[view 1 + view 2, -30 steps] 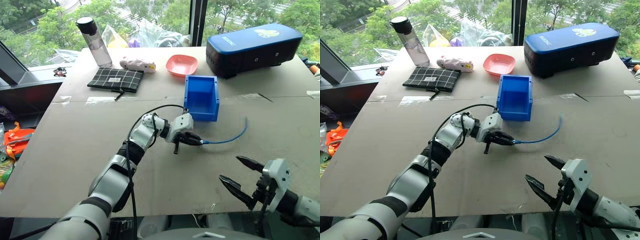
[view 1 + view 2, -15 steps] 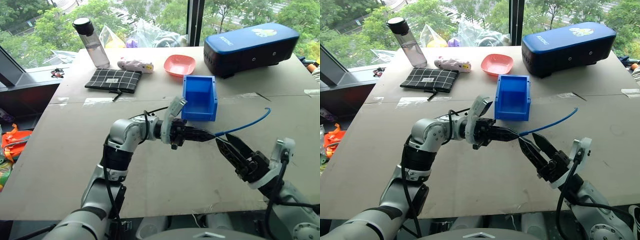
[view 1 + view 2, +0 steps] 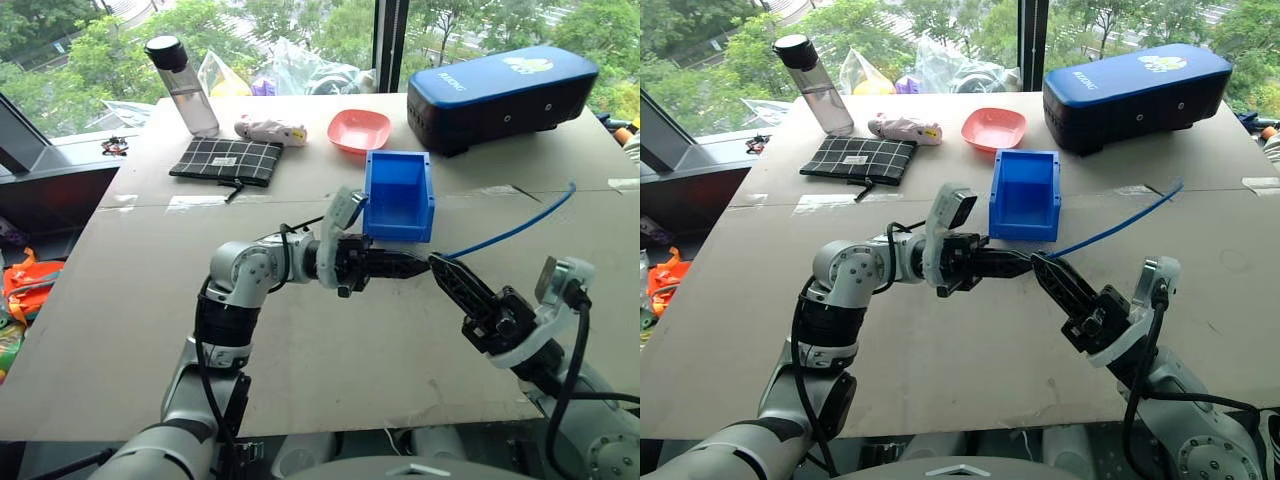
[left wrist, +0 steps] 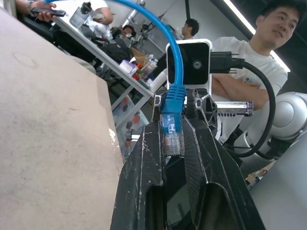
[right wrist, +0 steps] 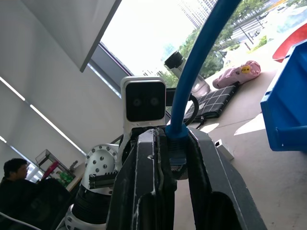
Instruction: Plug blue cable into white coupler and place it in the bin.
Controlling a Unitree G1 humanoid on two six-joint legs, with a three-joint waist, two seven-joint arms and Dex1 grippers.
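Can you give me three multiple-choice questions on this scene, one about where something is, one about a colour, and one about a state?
1. Where does the bin stand?
A. On the table, just in front of the pink bowl
B. On top of the navy case
C. On the floor

2. What colour is the cable?
A. Black
B. Blue
C. White

3. How is the cable's plug end held?
A. It lies free on the table
B. It rests inside the bin
C. Both the left tool and the right tool are shut on it

Answers: 1 A, the bin sits on the table nearer the robot than the bowl. 2 B, bright blue. 3 C, both wrist views show the plug clamped between fingers.
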